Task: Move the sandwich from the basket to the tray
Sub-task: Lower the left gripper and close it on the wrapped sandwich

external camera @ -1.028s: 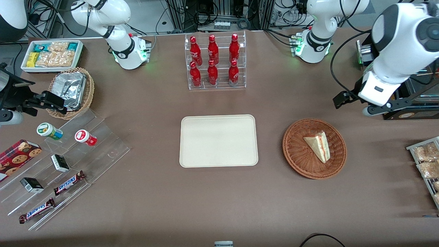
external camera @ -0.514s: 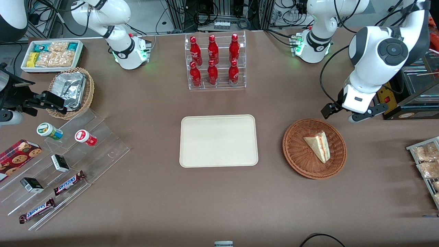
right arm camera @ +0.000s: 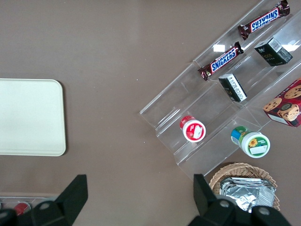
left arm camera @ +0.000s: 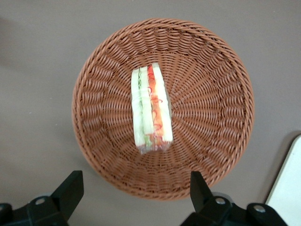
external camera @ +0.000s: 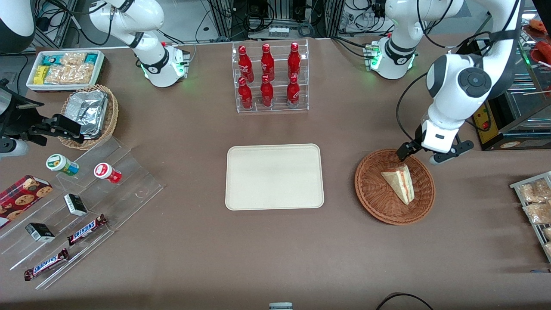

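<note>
The sandwich [external camera: 400,183], a pale bread wedge with pink and green layers, lies in the reddish-brown wicker basket [external camera: 373,189]. The cream tray [external camera: 274,176] sits bare beside the basket, toward the parked arm's end. My left gripper [external camera: 422,156] hovers above the basket's rim that is farther from the front camera, open and holding nothing. In the left wrist view the sandwich [left arm camera: 150,113] rests on edge near the middle of the basket [left arm camera: 211,108]. The gripper [left arm camera: 133,188] stands wide apart over the rim. A corner of the tray [left arm camera: 289,188] shows.
A rack of red bottles [external camera: 271,77] stands farther from the front camera than the tray. A wire rack of snack packs [external camera: 536,206] sits at the working arm's end. A stepped acrylic shelf [external camera: 86,202], a foil-filled tan basket [external camera: 90,114] and a white bin [external camera: 64,69] lie toward the parked arm's end.
The left arm has come down, bringing its open gripper lower over the basket's rim. The sandwich has not moved.
</note>
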You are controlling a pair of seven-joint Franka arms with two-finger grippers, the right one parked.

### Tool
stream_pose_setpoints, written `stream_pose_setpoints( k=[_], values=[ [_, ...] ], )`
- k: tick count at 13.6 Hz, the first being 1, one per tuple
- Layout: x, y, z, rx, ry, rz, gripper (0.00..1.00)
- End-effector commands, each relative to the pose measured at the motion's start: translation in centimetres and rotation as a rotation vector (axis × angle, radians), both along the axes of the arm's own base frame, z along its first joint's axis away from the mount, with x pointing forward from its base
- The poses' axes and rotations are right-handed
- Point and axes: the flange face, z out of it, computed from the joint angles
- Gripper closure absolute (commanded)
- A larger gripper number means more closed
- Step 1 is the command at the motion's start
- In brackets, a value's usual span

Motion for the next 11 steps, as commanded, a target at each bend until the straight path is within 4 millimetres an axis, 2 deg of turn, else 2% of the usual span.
stream_pose_setpoints(
  k=[1,7,11],
  values=[
    [0.8,0.7,-2.1,-0.005,-0.026,0.023,0.0],
    [1.8,0.8,-6.3,-0.031,-0.034,0.047,0.0],
    [2.2,0.6,-8.4,-0.052,-0.06,0.079,0.01]
  ],
)
